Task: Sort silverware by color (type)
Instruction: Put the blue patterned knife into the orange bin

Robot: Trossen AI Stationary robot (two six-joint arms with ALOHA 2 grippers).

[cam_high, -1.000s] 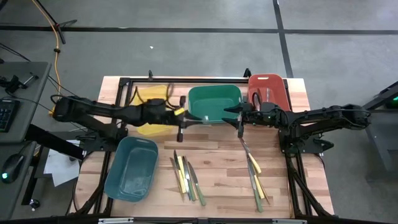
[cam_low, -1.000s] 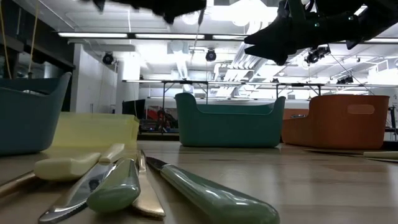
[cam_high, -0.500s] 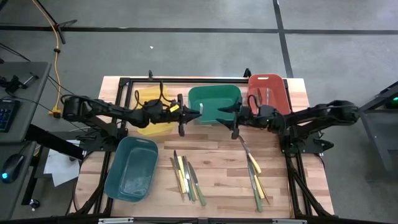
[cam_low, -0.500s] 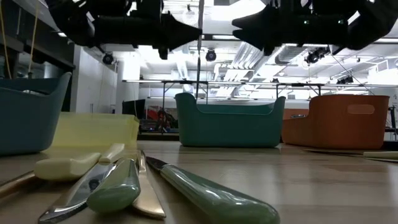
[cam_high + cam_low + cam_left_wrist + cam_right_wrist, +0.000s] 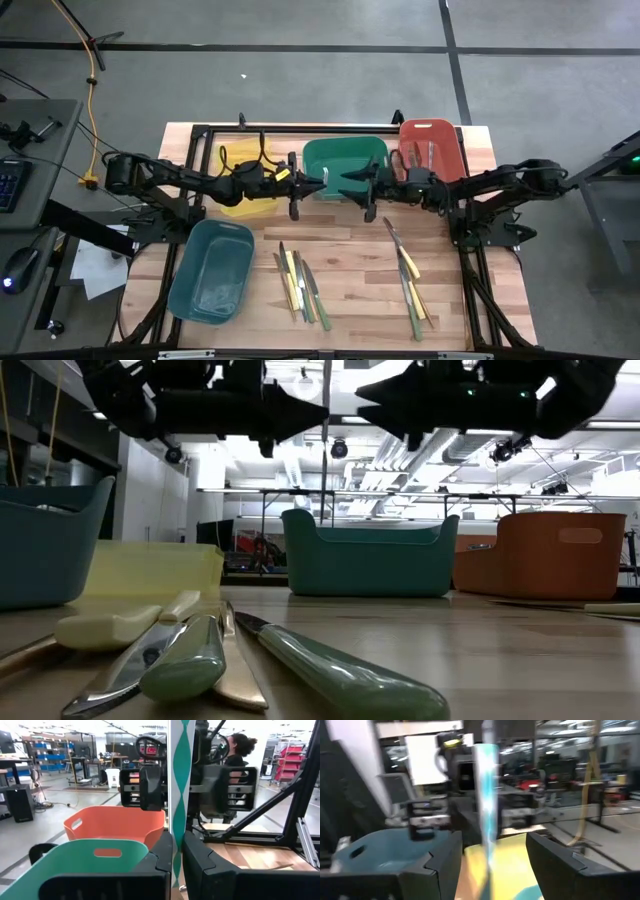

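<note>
Two grippers meet nose to nose above the green bin (image 5: 345,166), toward twelve o'clock on the table (image 5: 350,250). The left gripper (image 5: 318,183) is clamped on a teal-handled utensil (image 5: 180,785), which stands upright between its fingers (image 5: 165,855) in the left wrist view. The right gripper (image 5: 346,184) faces it from three o'clock with its jaws spread wide, the utensil showing between them in the right wrist view.

My reading is a hand-over in mid-air: the right arm is lined up to take the utensil. The next move calls for the right jaws to close squarely on the handle before the left ones let go, or it drops.

Other silverware lies unsorted: one bundle (image 5: 300,283) at six o'clock, another (image 5: 408,280) toward five o'clock. Some pieces (image 5: 428,152) lie in the red bin (image 5: 430,128) at one o'clock. Yellow bin (image 5: 238,155) sits at eleven o'clock, blue bin (image 5: 210,270) at eight.

No brand, label or writing is readable.
</note>
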